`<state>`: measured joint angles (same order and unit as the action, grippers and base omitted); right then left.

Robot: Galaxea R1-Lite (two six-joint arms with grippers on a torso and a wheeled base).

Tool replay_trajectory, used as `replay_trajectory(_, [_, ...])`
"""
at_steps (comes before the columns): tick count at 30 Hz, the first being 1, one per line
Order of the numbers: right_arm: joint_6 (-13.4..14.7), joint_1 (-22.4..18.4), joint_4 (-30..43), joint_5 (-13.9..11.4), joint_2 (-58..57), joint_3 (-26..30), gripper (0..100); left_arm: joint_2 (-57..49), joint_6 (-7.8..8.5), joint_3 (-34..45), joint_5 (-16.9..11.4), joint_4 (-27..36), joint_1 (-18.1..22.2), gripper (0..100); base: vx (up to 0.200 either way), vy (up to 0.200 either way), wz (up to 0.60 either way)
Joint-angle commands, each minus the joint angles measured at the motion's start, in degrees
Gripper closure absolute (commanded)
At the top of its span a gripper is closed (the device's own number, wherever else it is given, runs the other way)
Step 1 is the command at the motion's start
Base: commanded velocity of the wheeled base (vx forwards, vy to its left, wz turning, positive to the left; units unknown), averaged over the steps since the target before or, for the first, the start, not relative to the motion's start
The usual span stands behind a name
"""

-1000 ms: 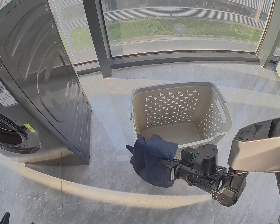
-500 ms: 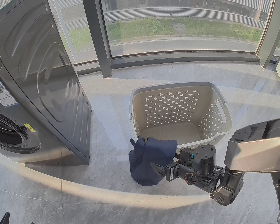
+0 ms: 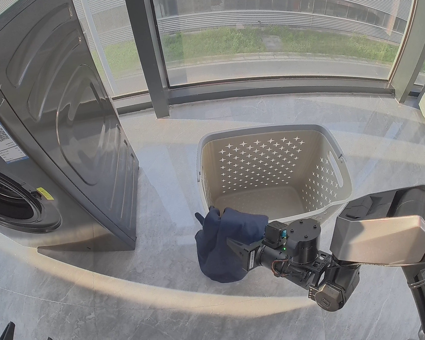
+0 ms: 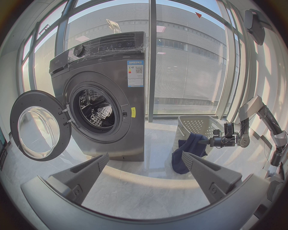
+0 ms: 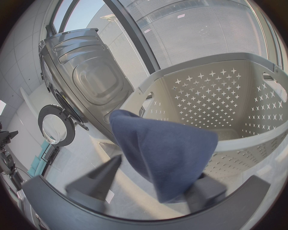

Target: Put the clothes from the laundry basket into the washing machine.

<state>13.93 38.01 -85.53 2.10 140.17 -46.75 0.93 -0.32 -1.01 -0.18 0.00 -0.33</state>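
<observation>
The basket [image 3: 263,130] is bare inside. One navy cloth [image 3: 215,258] hangs over the rim nearest the right pincer [image 5: 156,173], draped outward. Its lower part lies between the pincer's fingers [image 5: 99,179], which are spread and released, gripping nothing. The washer [image 3: 66,118] stands off to the left of the cloth, its door [image 4: 39,125] open; whether clothes already lie in the drum I cannot tell. The left pincer [image 4: 144,155], spread and bare, faces the washer. The cloth is yet to be grasped and loaded.

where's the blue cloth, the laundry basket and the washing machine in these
blue cloth [image 3: 216,253]: head view, middle of the fabric
laundry basket [image 3: 264,165]: head view, inner far wall
washing machine [image 4: 96,112]: left wrist view, inside the open drum
</observation>
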Motion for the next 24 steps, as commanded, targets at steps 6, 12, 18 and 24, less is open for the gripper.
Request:
replay_trajectory(6, [0.13, 0.22, -2.63, -0.43, -0.95, 1.31, 100, -0.66, -0.03, 0.92, 0.01, 0.0, -0.02, 0, 0.0, 0.0, 0.0])
replay_trajectory(12, [1.45, 1.45, -2.71, -0.87, -11.06, 7.55, 100, -0.66, -0.12, 0.92, 0.01, 0.0, -0.02, 0, 0.0, 0.0, 0.0])
replay_trajectory(18, [1.01, 1.45, -1.83, -1.13, -27.23, 16.34, 100, -0.66, -0.03, 0.92, 0.01, 0.0, -0.02, 0, 0.0, 0.0, 0.0])
replay_trajectory(24, [0.66, 0.75, 4.67, -3.5, -39.88, 18.36, 100, -0.66, 0.05, 0.92, 0.01, 0.0, -0.02, 0, 0.0, 0.0, 0.0])
